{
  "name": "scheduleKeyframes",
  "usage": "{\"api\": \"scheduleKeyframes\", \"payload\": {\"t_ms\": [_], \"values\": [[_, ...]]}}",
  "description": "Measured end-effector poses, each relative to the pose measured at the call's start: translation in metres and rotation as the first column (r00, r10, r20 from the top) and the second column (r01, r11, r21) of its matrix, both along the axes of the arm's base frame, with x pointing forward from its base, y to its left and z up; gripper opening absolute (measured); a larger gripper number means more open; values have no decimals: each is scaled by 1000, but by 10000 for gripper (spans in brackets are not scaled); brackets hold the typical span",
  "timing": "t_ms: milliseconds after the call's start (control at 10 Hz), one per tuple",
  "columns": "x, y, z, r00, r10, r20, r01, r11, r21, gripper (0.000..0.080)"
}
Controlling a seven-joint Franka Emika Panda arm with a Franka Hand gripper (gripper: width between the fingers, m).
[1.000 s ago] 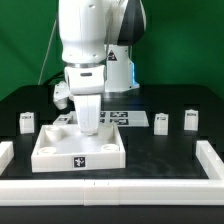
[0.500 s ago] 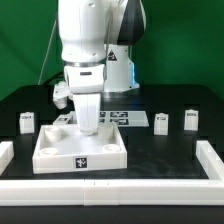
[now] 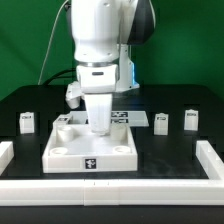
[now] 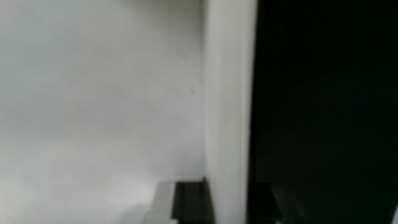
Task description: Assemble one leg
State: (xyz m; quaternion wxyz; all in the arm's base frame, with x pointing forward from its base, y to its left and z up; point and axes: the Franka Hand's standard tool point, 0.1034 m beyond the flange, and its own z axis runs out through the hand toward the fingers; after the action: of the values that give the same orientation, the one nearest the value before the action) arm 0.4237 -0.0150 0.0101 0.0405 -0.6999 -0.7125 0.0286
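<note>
Saw arm [image 3: 100,45] reaching down mid-desk onto tabletop [image 3: 90,152], near front-edge rail [image 3: 110,187]. Gripper was pinching. Noted first leg [image 3: 26,122] upright near edge on exterior view's left, second leg [image 3: 162,121] and third leg [image 3: 189,119] near opposite edge, all apart from gripper.

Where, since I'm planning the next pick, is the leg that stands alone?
In the exterior view, the leg stands on the black table at that view's left, just left of the tabletop and clear of it.
</note>
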Motion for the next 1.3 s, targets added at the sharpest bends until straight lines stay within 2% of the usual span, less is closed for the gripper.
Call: {"api": "scheduleKeyframes", "payload": {"t_ms": [200, 500, 700, 1000, 1300], "values": [[16, 30, 3, 1000, -18, 11, 18, 1000, 3, 67], [45, 53, -1, 999, 1, 32, -2, 1000, 23, 66], [55, 73, -1, 999, -36, 40, 35, 999, 29, 66], [63, 89, 1, 998, -50, 49, 49, 998, 31, 65], [64, 88, 1, 997, -48, 54, 46, 998, 33, 63]]}}
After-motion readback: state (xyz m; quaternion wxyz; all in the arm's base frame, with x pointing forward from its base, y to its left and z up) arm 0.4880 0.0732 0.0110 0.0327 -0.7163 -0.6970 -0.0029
